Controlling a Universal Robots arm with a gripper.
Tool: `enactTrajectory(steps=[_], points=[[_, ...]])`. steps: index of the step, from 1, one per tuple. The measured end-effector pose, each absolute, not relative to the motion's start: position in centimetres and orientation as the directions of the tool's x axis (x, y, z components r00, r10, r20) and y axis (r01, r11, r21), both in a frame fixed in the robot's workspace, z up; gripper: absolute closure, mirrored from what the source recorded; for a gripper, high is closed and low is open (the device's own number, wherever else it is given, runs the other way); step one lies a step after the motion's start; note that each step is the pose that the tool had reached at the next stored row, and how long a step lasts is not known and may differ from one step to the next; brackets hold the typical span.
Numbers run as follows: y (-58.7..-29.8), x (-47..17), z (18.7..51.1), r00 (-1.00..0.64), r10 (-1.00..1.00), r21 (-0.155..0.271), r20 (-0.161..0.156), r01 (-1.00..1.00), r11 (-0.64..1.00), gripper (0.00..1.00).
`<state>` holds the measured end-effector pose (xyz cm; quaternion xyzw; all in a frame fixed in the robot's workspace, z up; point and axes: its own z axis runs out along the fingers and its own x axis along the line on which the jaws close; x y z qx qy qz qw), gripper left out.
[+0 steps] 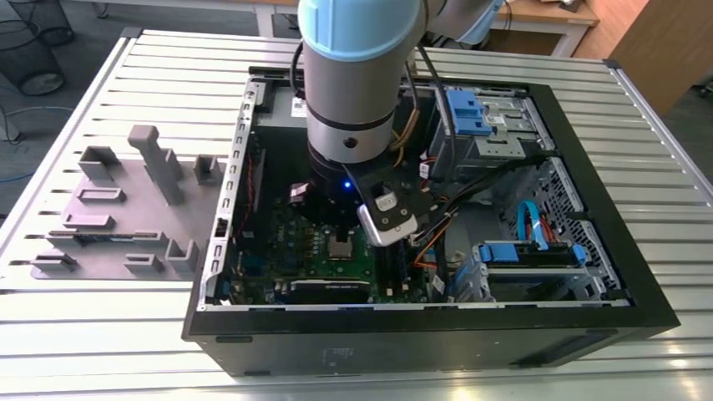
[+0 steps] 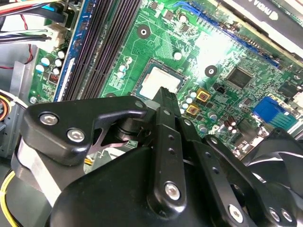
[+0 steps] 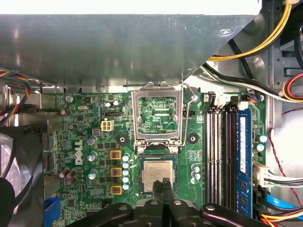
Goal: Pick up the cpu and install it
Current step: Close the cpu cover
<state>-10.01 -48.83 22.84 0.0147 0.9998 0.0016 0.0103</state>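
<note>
In the exterior view our arm (image 1: 356, 75) reaches into the open computer case (image 1: 657, 322) among loose cables (image 1: 490, 180). In the second wrist view the tool (image 2: 164, 92), fingers together, tips over the edge of the cpu (image 2: 160, 81), lying flat in its socket (image 2: 166, 69). In the first wrist view the raised socket frame (image 3: 136, 118) stands close, so we judge a light, level touch best.

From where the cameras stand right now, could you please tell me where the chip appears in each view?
Exterior view: probably the small pale square, the chip, on the green board under the arm's wrist.
First wrist view: chip in its socket, between the open metal frame and the gripper.
Second wrist view: pale square just beyond the gripper.
Shared landmark: the green board.
</note>
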Motion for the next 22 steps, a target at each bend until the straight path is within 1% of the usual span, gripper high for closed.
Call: enactTrajectory(steps=[22], points=[[-48.79, -9.89, 23.23, -0.999, 0.029, 0.004, -0.023, 0.029, 1.000, 0.90]])
